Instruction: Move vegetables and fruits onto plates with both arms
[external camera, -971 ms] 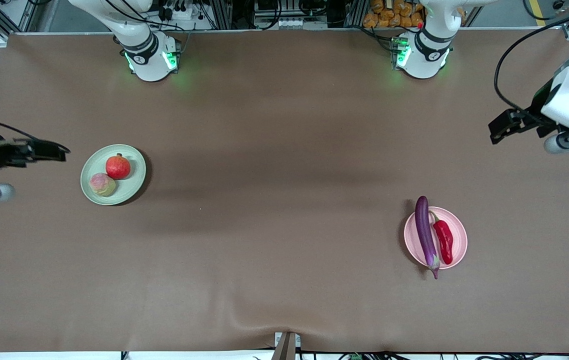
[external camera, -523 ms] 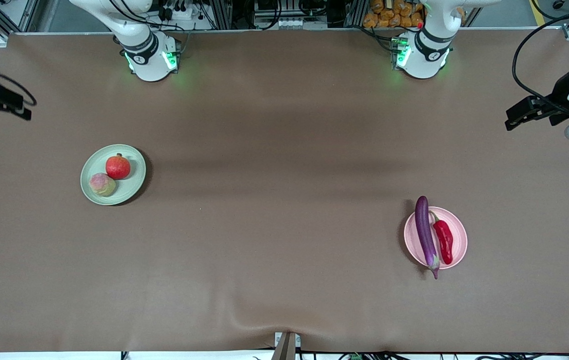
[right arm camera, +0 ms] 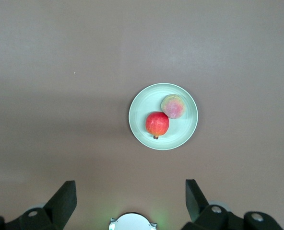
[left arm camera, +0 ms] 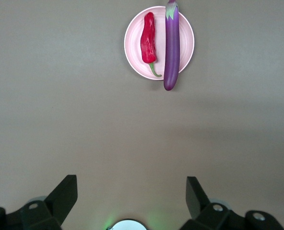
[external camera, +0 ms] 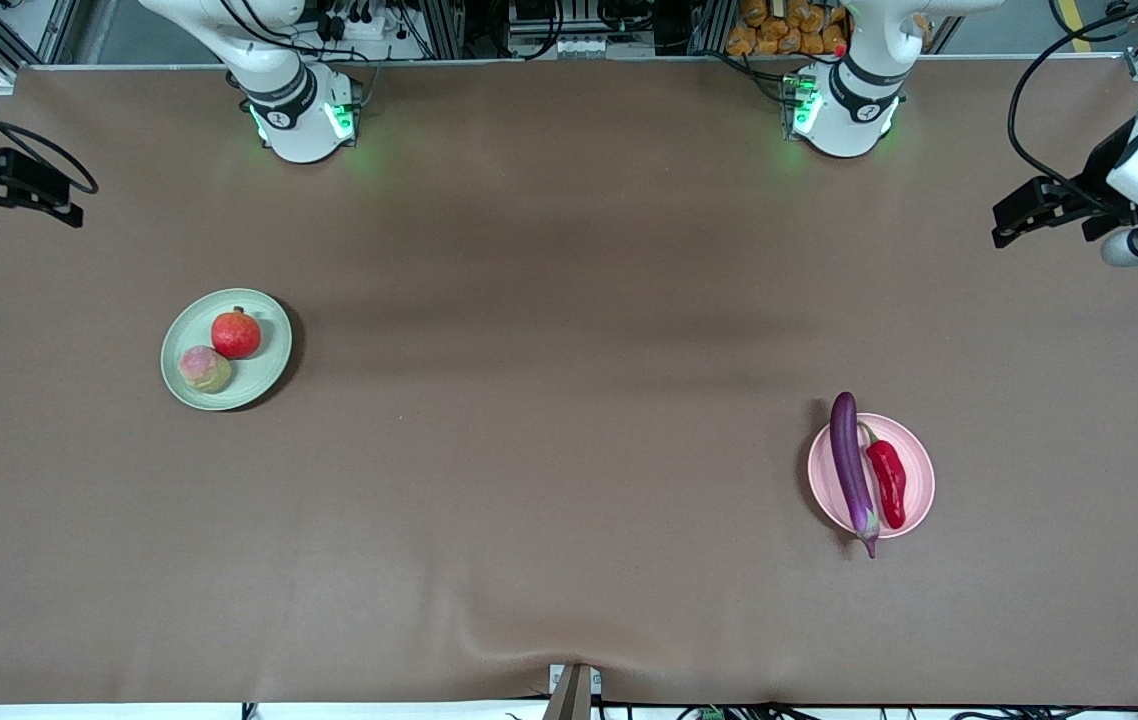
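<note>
Hanging wide open and empty over the counter's (external camera: 569,300) ends, left hand (external camera: 1019,212) and right hand (external camera: 34,195) sit apart from both filled plates.

right end effector (external camera: 19,190) partly cut off at the front view's edge.

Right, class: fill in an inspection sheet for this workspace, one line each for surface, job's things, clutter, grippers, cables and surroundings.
Surface: brown table cover, rippled at the camera edge.
Job's things: pomegranate and peach on green plate; eggplant and chili on pink plate, eggplant overhanging the rim.
Clutter: nothing seen.
Grippers: left gripper and right gripper open, empty, raised at their table ends.
Cables: black cable looping off the left wrist.
Surroundings: green-lit bases, racks.
</note>
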